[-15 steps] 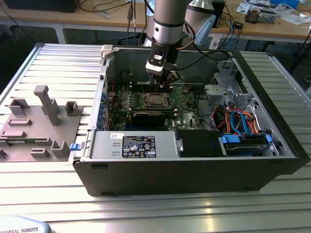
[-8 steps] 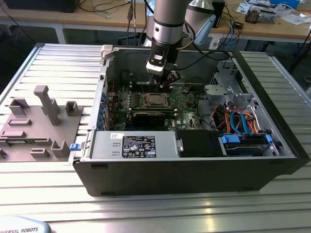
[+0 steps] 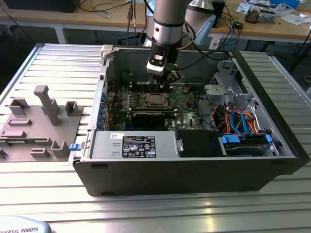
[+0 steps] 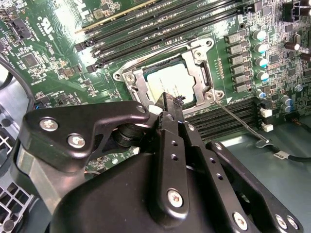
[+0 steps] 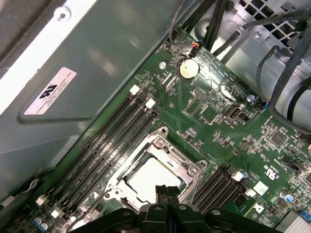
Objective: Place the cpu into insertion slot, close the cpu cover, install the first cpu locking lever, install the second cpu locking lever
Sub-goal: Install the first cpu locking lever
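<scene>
A ribbed metal worktop in a workshop carries an open computer case, with a grey parts fixture toward the exterior view's left. The arm reaches down into the case over the green motherboard. The processor chip lies flat in the socket, and the cover plate lies down around it, its window framing the chip's silver top. The end effector hangs at the socket's edge, just above the chip's border; in the first wrist view its fingertips sit narrow, pressed nearly together, holding nothing. One thin wire lever juts out from a socket corner and looks unlatched. Placing and covering therefore appear done, and the first lever step seems to be in hand. That step calls for a tip set squarely against the slim rod, clear of the memory slots.
</scene>
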`<state>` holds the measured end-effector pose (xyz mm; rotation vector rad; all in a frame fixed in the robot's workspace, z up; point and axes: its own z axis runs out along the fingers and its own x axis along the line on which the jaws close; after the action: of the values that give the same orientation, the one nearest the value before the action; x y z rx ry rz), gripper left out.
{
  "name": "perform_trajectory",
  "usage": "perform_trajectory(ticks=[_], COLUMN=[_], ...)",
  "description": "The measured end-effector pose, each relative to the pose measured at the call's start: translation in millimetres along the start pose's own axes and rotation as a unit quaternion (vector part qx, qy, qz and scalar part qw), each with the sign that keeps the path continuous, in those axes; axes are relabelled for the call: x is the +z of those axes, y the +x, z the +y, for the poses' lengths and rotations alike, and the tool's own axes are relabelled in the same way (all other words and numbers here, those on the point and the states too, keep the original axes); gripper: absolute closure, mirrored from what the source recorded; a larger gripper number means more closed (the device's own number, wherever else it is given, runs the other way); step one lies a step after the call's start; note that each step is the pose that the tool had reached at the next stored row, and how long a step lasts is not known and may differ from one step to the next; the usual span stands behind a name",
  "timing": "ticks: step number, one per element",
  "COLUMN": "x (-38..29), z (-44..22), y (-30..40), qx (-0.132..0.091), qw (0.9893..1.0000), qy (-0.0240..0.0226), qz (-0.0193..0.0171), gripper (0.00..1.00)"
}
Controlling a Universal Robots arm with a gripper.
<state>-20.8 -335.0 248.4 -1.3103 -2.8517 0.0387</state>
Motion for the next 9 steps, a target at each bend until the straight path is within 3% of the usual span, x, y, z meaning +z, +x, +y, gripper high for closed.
perform_trajectory(ticks=[9], x=[0.0], z=[0.0], y=[0.0], qx=[-0.008], qw=[1.0], qy=[-0.0001], qz=[-0.0002], gripper=[0.89])
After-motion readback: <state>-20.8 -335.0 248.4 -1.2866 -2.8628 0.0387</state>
